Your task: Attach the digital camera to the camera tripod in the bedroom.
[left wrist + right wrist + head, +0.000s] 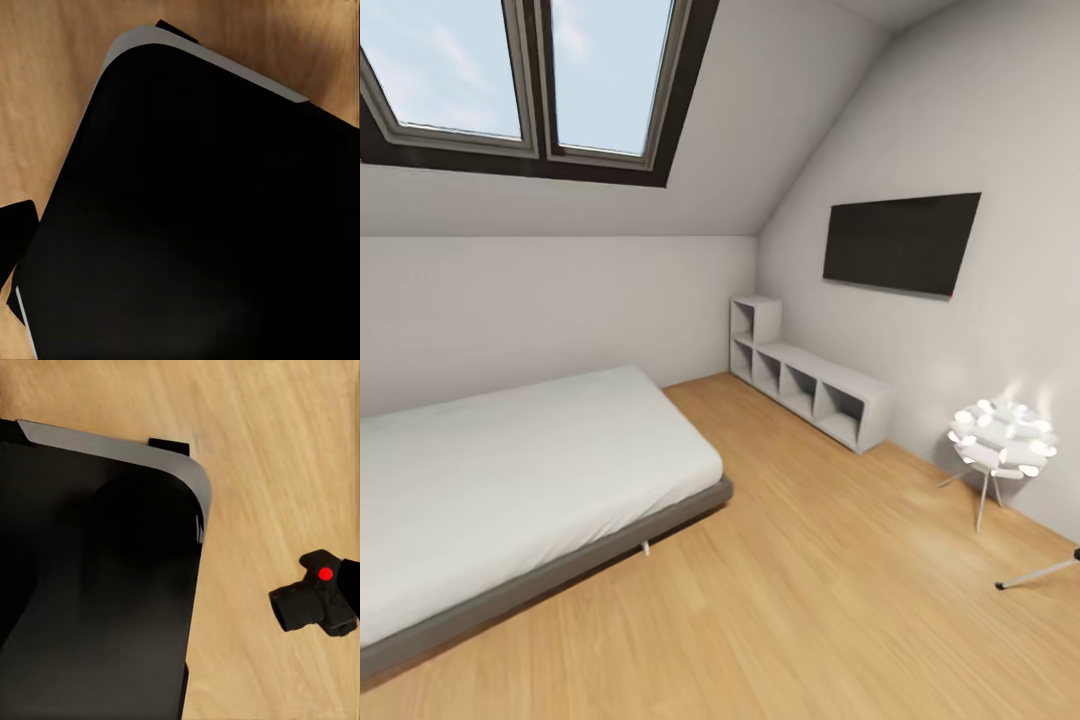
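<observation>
Down at wrist level, no telling whether either hand is open or closed. Just a broad black robot base [90, 607] with a grey rim above the wood plank floor [277, 457]. Lying on those planks near the base, well apart from it: digital camera [313, 604], small, black, red dot on top. Farther out: grey bed [510, 470], white cube shelves [810, 385] along the wall, dark wall screen [900, 243], white flower-shaped lamp [1002, 442], one silver camera tripod [1040, 573] leg at the frame's edge.
</observation>
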